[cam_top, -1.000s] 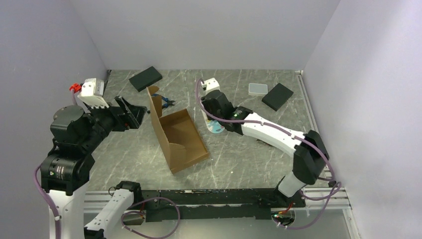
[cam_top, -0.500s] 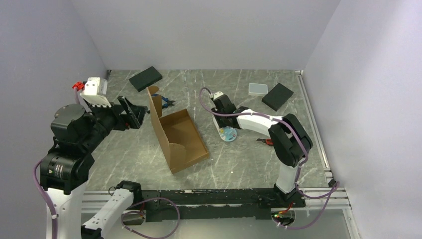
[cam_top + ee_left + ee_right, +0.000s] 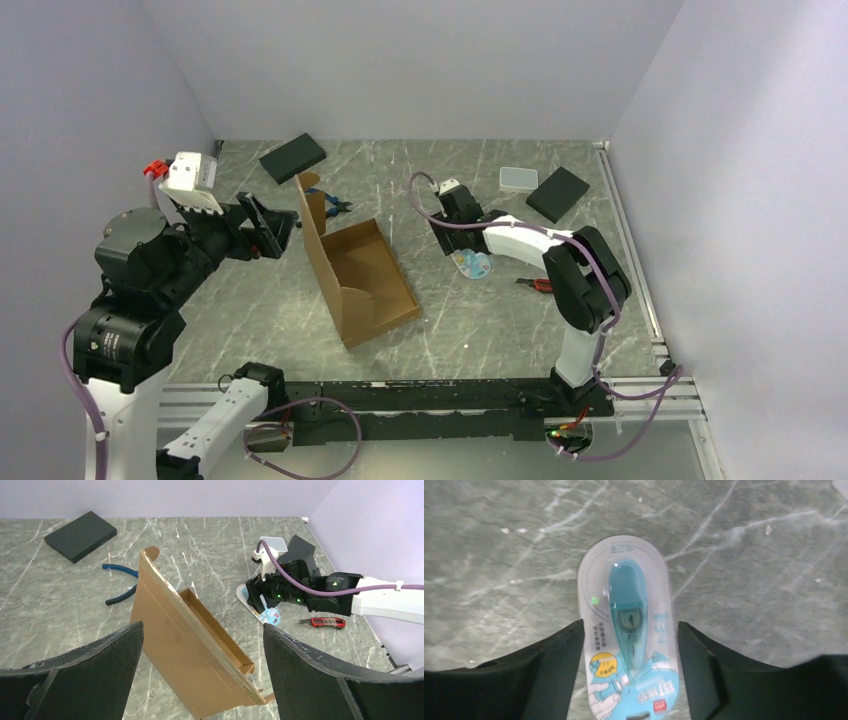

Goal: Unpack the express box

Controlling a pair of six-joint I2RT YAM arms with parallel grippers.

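The express box (image 3: pixel 362 277) lies open mid-table, a brown cardboard tray whose lid flap (image 3: pixel 318 240) stands upright along its left side; it fills the middle of the left wrist view (image 3: pixel 185 645). My left gripper (image 3: pixel 268 222) hovers just left of the lid, open and holding nothing (image 3: pixel 202 627). A blue-and-white blister pack (image 3: pixel 472 265) lies flat on the table right of the box. My right gripper (image 3: pixel 460 243) is low over it, open, a finger on each side of the pack (image 3: pixel 624 610).
Two black flat blocks rest at the back left (image 3: pixel 293 158) and back right (image 3: pixel 558 193), with a small white-grey case (image 3: pixel 518 179) beside the right one. Blue-handled pliers (image 3: pixel 330 203) lie behind the lid. A red utility knife (image 3: pixel 538 285) lies near the pack.
The right arm has drawn back to the right with the blister pack, laid it on the table farther from the box, and its jaws have parted. The left arm has barely moved.
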